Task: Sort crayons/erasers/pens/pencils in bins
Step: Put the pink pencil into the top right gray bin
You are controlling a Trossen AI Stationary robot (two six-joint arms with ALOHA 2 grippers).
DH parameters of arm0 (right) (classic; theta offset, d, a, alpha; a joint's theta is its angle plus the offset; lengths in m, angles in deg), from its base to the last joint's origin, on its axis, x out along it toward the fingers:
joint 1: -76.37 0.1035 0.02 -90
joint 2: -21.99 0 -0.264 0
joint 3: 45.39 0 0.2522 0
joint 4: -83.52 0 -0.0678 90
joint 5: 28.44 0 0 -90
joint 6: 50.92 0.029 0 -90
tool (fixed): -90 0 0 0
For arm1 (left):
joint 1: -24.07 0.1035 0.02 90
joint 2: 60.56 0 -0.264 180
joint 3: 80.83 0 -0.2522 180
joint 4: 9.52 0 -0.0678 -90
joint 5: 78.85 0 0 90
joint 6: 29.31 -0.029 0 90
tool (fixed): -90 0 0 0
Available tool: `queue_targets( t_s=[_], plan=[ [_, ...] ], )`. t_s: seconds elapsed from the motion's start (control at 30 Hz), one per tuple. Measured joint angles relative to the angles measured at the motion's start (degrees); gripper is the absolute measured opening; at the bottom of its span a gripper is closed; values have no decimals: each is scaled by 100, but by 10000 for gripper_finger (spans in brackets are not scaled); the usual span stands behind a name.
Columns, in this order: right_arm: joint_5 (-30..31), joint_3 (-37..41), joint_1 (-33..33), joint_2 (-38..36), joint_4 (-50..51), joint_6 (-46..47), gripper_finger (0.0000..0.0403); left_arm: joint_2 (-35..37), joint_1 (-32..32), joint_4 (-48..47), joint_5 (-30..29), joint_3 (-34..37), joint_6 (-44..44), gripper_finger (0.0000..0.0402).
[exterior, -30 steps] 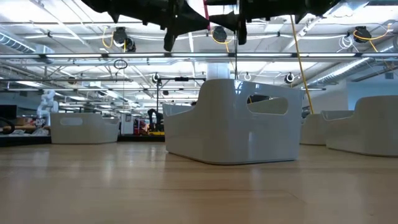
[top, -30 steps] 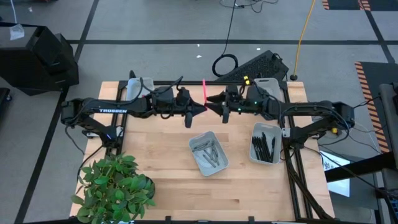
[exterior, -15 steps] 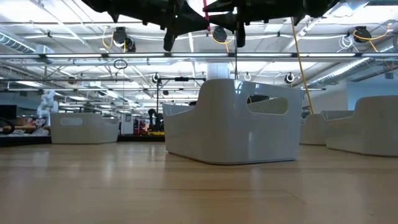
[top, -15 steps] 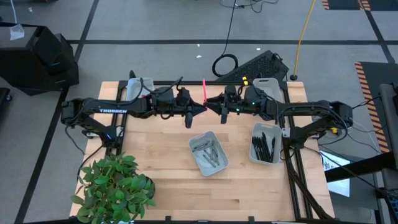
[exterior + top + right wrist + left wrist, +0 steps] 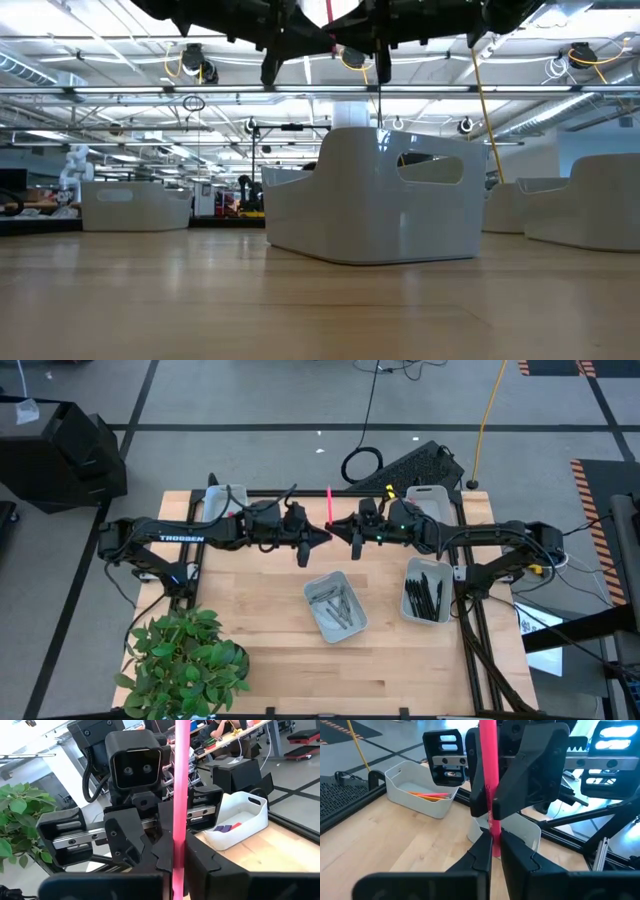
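pink pencil [image 5: 328, 506] clamped between both grippers above the table's far half.

held over pale wooden table [image 5: 260, 630], beyond the crayon bin: left gripper [image 5: 321, 534] and right gripper [image 5: 338, 530] meeting tip to tip, each closed tight on the same thin, smooth pink stick. long axis running away from the crayon bin toward the far table edge in the high view. crayon bin [image 5: 336, 606]: shallow pale plastic tray, rounded corners, grey stubs inside. right of it, alike bin [image 5: 426, 592] with slim black pens. far right of it, bin [image 5: 422, 787] with orange pencils; far left, bin [image 5: 237, 817] with small chunky erasers. leafy green plant [image 5: 187, 662] at near left.
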Motion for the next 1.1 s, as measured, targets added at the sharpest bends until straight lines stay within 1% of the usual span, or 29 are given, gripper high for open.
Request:
queue_targets(
  t_s=[0.1,0.17,0.23,0.33,0.43,0.5,0.57,0.67,0.73,0.8,0.9,1.0,1.1],
  plan=[
    [1,0,0,-6,145,9,16,26,30,-122,0,0,-7,55],
    [-6,0,0,-72,304,3,15,43,77,-211,-22,0,-7,85],
    [4,-48,-13,-219,795,-105,15,125,166,-568,-46,0,-4,120],
    [236,-330,-122,-537,2234,-459,15,338,319,-1248,-61,4,-46,172],
    [687,-786,-386,-838,4083,-811,15,636,510,-2170,-63,14,-195,213],
    [1011,-1062,-685,-979,5454,-968,15,798,625,-2450,-111,1,-240,231],
    [1383,-1205,-1056,-1044,6571,-1039,15,1004,766,-2897,-217,9,-271,240],
    [1815,-1204,-1761,-1072,8012,-1054,15,1174,938,-3000,-363,0,-320,242],
    [2049,-1067,-2258,-1043,8599,-1121,15,1287,1040,-2969,-363,9,-330,239],
    [2281,-844,-2687,-990,8903,-1269,15,1339,1104,-2785,-370,-2,-340,235],
    [2636,-591,-3189,-852,8870,-1691,15,1362,1171,-2588,-367,0,-348,230],
    [3039,-483,-3444,-571,8903,-2025,15,1366,1207,-2449,-365,0,-335,228],
    [3146,-483,-3625,-247,8949,-2131,15,1364,1207,-2480,-363,0,-234,228]
  ],
)
